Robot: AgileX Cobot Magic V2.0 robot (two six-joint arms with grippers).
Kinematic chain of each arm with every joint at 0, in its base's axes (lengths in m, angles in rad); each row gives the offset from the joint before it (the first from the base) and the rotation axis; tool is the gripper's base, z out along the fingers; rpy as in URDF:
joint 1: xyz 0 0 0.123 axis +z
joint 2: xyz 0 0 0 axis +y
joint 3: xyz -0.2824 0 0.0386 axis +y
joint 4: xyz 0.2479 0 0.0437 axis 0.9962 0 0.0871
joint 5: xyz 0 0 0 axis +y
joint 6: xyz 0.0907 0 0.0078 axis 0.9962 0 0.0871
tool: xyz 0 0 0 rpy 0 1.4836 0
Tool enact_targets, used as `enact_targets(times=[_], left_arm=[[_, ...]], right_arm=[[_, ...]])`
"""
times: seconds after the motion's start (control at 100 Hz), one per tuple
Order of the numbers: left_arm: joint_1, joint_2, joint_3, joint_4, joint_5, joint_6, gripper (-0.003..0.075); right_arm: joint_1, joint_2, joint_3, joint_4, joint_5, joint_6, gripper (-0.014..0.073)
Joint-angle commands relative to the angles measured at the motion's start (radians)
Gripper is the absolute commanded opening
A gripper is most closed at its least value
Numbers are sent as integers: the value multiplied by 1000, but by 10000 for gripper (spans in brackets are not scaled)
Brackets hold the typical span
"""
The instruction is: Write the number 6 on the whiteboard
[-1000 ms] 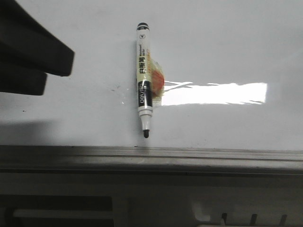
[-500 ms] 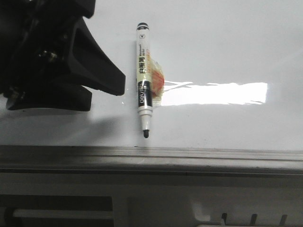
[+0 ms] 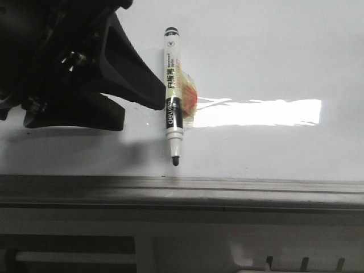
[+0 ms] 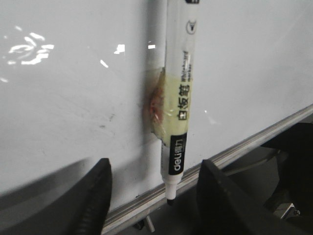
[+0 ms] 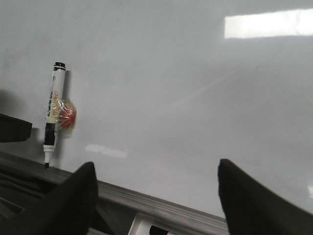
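A slim black-and-white marker (image 3: 173,94) lies on the glossy whiteboard (image 3: 273,57), its uncapped tip pointing at the grey metal rim (image 3: 227,186), a crumpled yellow-orange wad (image 3: 187,96) stuck at its side. The left pincer (image 4: 151,196) straddles it, matte black fingers (image 4: 95,196) spread. The right pincer (image 5: 154,196) hangs released. No written 6 shows.

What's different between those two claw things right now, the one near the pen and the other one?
The left gripper sits close to the marker, its open fingers on either side of the pen; the right gripper hangs well away from it. The left gripper faces the pen directly; the right gripper faces mostly bare whiteboard. Both are black, open and holding nothing.
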Motion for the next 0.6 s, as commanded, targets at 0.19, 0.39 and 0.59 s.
enact_targets(times=[0.19,0.39,0.59], left_arm=[[-9,-17,-35,-37,15,1,359],[-9,15,-46,-37,25,1,359],[-9,71,-88,-35,36,1,359]], right_arm=[[0,27,-11,9,-73,-11,466],[0,29,7,9,-74,-11,466],[0,29,7,9,-78,-11,466]])
